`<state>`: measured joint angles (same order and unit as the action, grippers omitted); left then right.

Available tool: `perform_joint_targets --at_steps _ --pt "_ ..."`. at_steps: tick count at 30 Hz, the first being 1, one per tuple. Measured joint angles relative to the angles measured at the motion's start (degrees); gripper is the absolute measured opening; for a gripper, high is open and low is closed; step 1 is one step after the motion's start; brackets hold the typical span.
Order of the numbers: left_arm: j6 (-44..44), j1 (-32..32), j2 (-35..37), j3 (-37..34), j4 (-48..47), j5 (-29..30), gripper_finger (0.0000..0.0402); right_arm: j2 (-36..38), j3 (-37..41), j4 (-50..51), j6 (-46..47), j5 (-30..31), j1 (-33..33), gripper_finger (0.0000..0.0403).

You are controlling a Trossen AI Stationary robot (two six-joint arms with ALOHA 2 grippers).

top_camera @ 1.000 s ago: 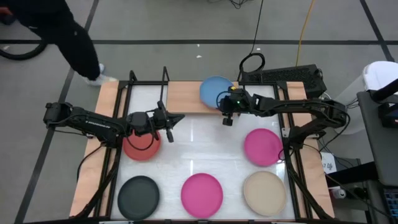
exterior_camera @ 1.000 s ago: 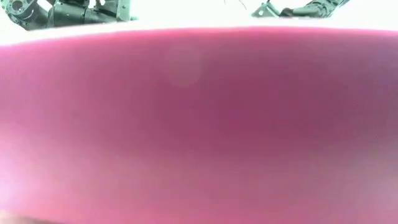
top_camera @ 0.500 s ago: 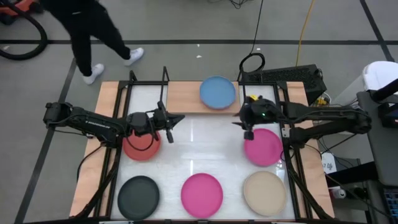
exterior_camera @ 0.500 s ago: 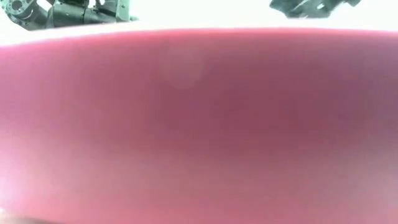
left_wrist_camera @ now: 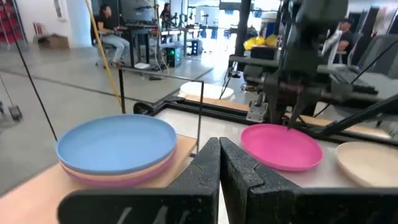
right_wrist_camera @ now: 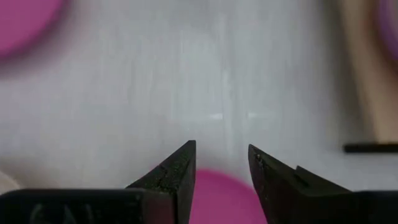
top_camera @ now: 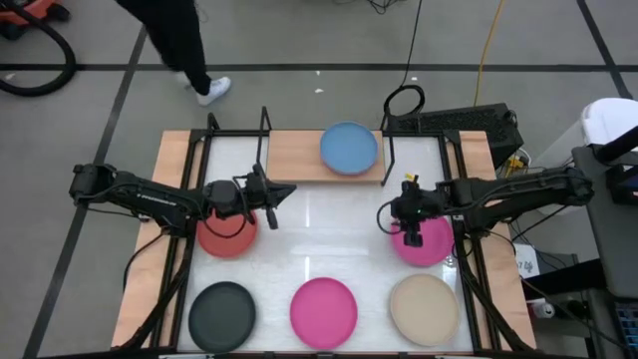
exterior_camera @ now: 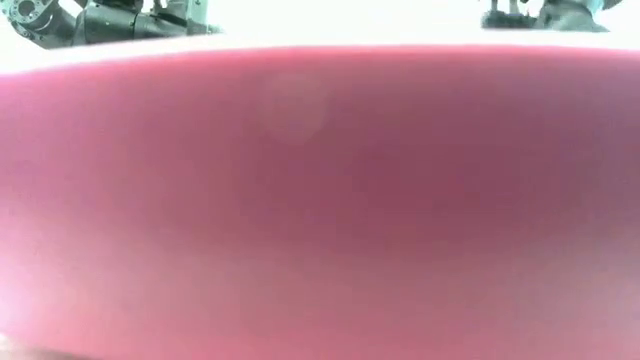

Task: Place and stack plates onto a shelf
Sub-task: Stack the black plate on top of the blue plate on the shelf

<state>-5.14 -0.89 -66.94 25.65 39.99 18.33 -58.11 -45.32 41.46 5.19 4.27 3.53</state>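
R. gripper (top_camera: 402, 221), fingers parted, hangs over the inner edge of a magenta plate (top_camera: 427, 239) on the white table (top_camera: 319, 224). L. gripper (top_camera: 267, 195), fingers pressed together w/ nothing held, sits beside the red plate (top_camera: 224, 237). Blue plate (top_camera: 349, 148) tops a stack on the shelf (top_camera: 299, 155); black plate (top_camera: 222, 311), 2nd magenta plate (top_camera: 323, 309) & beige plate (top_camera: 424, 307) line the near edge.

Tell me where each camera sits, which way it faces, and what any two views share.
High: overhead, straight down on table, both arms.
Low: at tabletop, blocked by a magenta plate; arm parts along top.
Left wrist: past shut left gripper toward blue plate on the shelf.
Right wrist: down past open right gripper at tabletop.
Shared: high and left wrist both show the blue plate.
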Motion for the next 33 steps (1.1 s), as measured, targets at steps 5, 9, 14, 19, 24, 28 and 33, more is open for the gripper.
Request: perform_joint_targets --at_steps 5,9,14,19,24,28,33 --pt "-6.02 0.03 -0.48 0.02 -0.01 0.0 0.0005 -1.29 4.17 -2.72 1.48 0.04 0.54 0.0128" --pt "-9.04 0.04 -0.46 0.02 0.24 -0.07 0.0005 -1.5 6.98 -8.2 1.86 -0.03 1.3 0.0128" --pt "-11.03 -0.02 -0.46 0.02 0.5 -5.43 0.0005 -1.5 8.18 -9.13 1.73 0.02 2.1 0.0128" --pt "-12.1 0.01 -0.11 1.68 -5.76 -8.07 0.0005 -1.5 8.2 -14.68 0.49 0.13 2.6 0.0128" --pt "-15.41 -0.36 0.57 19.14 -52.15 -7.02 0.0005 -1.5 8.2 -22.5 -2.62 0.47 2.6 0.0128" --pt "-19.16 -2.79 -4.35 32.06 -78.28 -7.57 0.0005 -1.5 8.2 -27.78 -6.64 1.38 2.6 0.0128" --pt "-27.25 -6.64 -9.25 36.54 -89.19 -11.56 0.0005 -1.48 8.2 -29.98 -9.65 3.43 2.59 0.0128"
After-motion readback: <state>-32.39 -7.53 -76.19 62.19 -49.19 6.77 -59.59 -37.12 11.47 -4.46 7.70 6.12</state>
